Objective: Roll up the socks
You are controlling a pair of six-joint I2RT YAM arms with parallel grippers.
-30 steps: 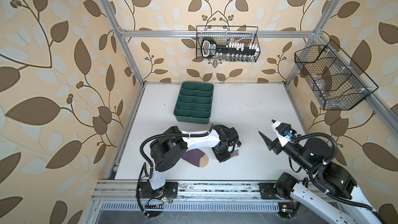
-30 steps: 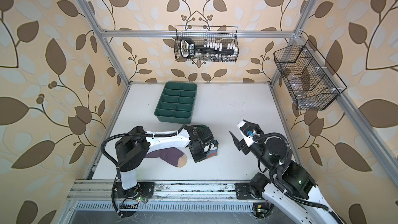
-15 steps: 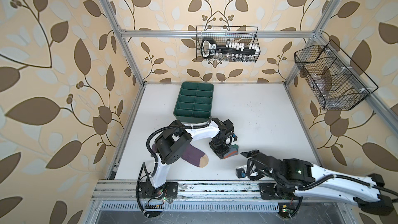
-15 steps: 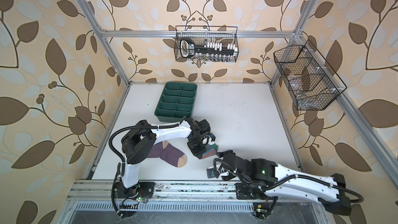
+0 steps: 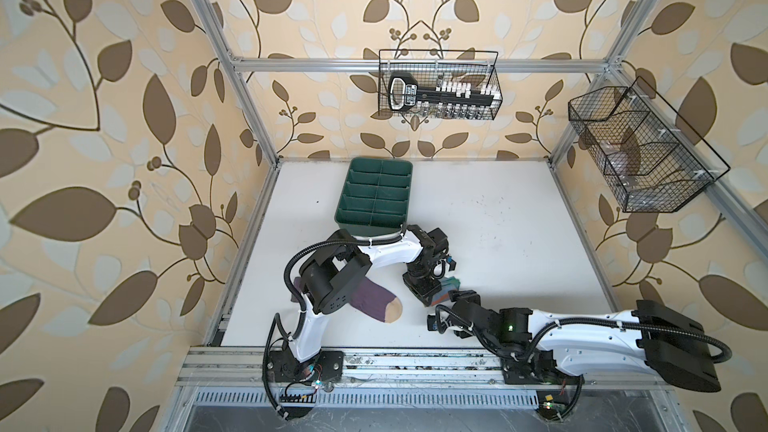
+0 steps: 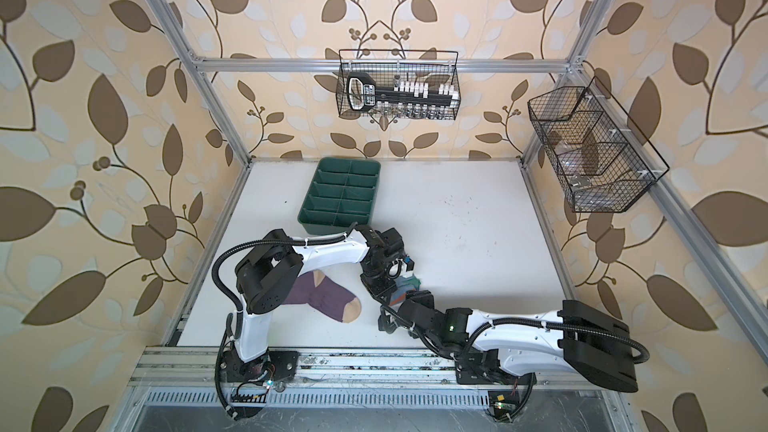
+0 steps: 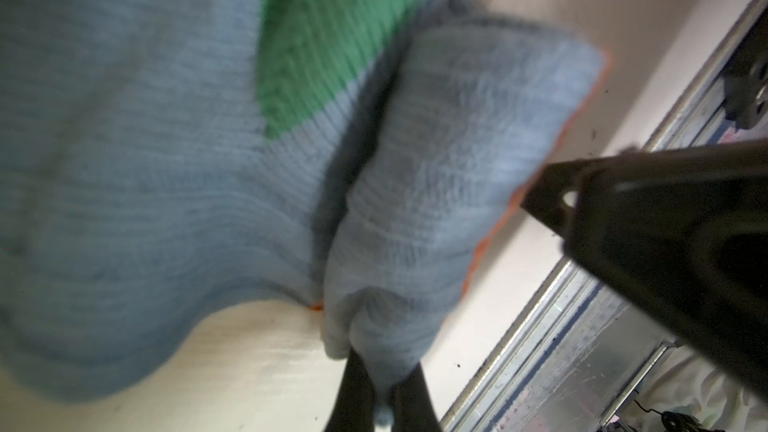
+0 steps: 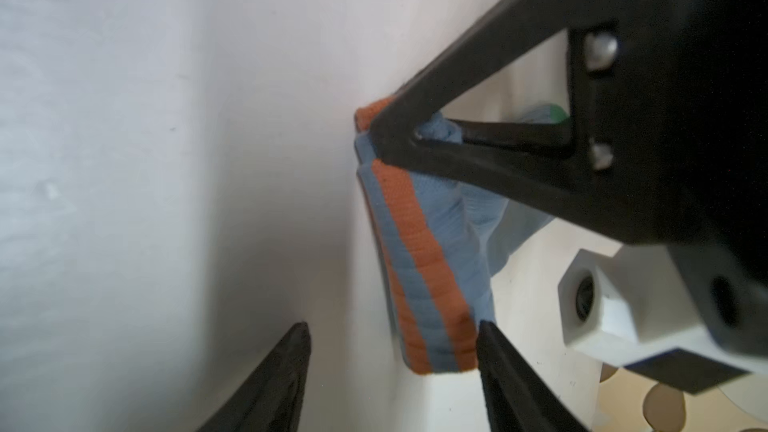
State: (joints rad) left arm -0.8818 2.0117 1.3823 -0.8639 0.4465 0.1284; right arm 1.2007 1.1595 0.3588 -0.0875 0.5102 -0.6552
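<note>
Left fingers clamped on folded grey-blue sock, near centre of tabletop. Right fingers open, straddling its orange-striped cuff, one touching it. Purple sock lies flat to the left. Risk: right closes on one layer only, so the fold springs open.

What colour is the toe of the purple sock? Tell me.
Tan. The toe of the purple sock shows best in a top view.
</note>
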